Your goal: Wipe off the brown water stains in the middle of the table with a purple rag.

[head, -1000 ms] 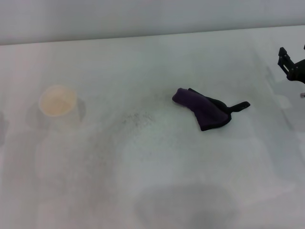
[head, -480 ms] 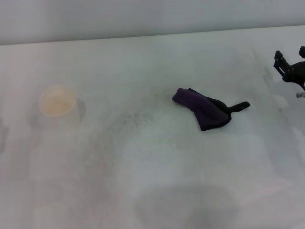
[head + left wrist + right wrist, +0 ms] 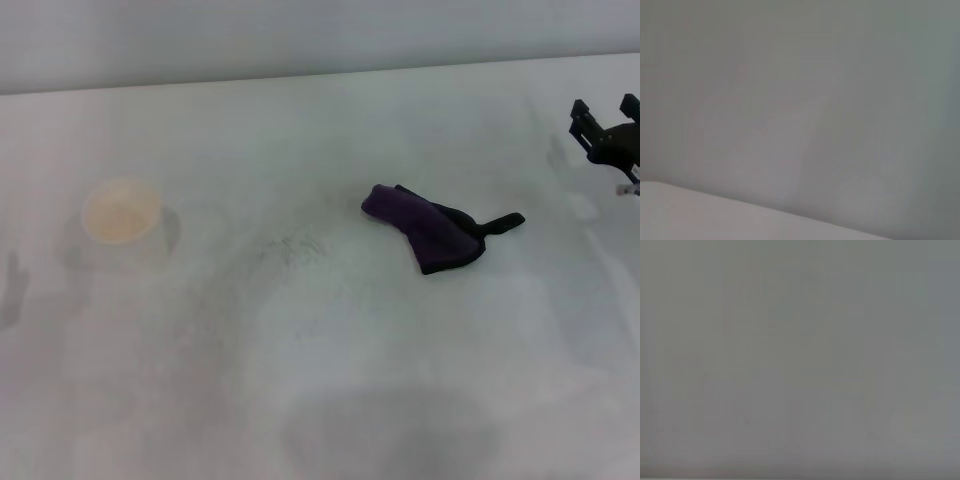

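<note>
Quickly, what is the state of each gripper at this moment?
Left gripper: not in view in any picture.
Right gripper: open, holding nothing, at the table's far right, apart from the purple rag.

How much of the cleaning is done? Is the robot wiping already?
Not wiping yet. The purple rag lies on the table, with nothing holding it. The right hand is open near the table's right edge, apart from the rag. The left hand is out of sight. Faint specks mark the middle of the table; no clear brown patch shows there. A cup stands to the left. Grabbing and wiping are both left.
</note>
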You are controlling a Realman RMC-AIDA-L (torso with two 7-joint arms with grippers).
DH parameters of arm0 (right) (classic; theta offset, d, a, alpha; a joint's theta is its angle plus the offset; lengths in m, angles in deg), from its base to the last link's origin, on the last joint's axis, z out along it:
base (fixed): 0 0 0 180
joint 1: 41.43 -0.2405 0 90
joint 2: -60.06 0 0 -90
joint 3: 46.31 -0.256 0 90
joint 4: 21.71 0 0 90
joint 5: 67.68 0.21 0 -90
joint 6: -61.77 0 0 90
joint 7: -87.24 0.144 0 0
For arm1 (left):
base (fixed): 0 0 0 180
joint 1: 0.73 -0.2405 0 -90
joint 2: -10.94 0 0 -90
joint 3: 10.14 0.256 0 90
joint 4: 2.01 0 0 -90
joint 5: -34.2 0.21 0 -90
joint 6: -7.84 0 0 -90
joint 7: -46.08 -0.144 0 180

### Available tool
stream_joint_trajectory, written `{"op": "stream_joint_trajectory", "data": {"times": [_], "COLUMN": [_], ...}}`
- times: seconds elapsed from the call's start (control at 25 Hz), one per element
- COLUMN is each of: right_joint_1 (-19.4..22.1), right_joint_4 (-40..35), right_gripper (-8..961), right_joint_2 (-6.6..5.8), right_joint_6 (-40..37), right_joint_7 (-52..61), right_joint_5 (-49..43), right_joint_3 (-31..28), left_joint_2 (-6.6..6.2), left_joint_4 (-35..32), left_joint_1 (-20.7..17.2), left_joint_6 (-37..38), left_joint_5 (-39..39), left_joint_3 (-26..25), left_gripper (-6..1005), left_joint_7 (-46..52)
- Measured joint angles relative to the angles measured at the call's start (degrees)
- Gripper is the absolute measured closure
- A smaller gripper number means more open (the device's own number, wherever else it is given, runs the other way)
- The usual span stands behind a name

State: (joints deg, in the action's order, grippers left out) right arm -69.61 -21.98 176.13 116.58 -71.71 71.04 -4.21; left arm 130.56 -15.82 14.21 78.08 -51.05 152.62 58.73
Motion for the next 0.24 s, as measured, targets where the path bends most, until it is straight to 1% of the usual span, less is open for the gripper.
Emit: {"op": "stream_joint_trajectory", "data": {"times": [0.24], "right_joint_1": [-0.83], "right_joint_4": [-0.12], "right_gripper": [255], "right_joint_2": [0.04], "right_joint_6": [-1.46], "right_joint_7": [0.20], "right_joint_5": [0.24], "right_joint_3": [0.00], "left_joint_2": [0.00], "left_joint_4": [0.02], "left_joint_1": [0.00], "left_joint_6": [-0.03], "left_joint_5": [0.00], "left_joint_3": [0.00], "left_gripper": [112], "left_joint_7": [0.00]}}
